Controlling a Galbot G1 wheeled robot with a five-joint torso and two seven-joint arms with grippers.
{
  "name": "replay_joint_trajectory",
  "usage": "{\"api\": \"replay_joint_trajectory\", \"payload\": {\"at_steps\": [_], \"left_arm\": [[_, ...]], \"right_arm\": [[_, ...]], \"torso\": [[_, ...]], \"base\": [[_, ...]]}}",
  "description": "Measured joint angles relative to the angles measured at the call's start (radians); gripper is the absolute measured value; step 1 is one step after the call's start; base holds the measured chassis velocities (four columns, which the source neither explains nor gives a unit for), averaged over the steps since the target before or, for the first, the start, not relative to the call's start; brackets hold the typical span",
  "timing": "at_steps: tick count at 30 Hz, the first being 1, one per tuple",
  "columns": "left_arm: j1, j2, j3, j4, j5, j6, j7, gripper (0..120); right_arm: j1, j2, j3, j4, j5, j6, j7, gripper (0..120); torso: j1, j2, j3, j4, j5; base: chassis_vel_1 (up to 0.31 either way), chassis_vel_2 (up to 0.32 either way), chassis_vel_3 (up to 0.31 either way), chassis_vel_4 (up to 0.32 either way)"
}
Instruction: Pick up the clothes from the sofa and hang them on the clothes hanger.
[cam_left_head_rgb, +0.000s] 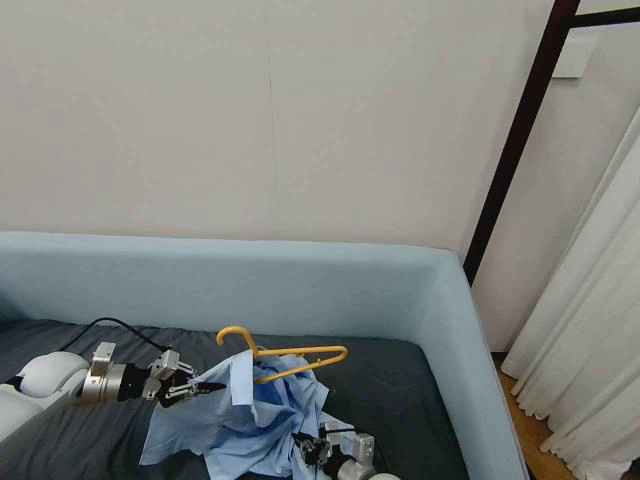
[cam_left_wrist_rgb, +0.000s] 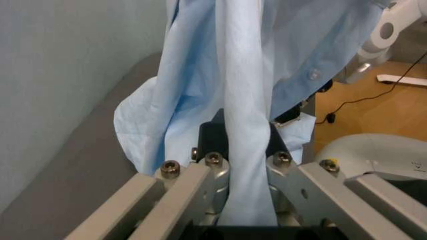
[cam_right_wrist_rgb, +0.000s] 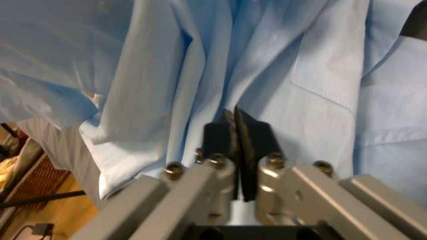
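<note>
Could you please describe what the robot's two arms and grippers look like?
The left arm has a rounded white shell, then a silver metal wrist with a black cable looping over it. The left gripper and right gripper match: pale grey flat linkage bars joined by round bolts, ending in black finger pads.

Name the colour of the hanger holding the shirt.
The hanger is yellow, best seen in the head view.

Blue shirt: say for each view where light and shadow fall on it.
Head view: even light on the blue shirt, no glare. Left wrist view: a bright strip runs through the left gripper, with shaded folds behind it. Right wrist view: dark creases lie beyond the right gripper, with bright panels beside them.
</note>
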Motion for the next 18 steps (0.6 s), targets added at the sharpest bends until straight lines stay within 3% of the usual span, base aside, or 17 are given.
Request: {"api": "replay_joint_trajectory", "payload": {"at_steps": [18], "left_arm": [[-0.007, -0.007, -0.012, 0.014, -0.004, -0.011, 0.003, 3]], "right_arm": [[-0.015, -0.015, 0.017, 0.028, 0.009, 0.038, 0.006, 0]], "torso": [[0.000, 0.000, 0.000, 0.0000, 0.0000]], "base": [[0.000, 0.000, 0.000, 0.000]]}}
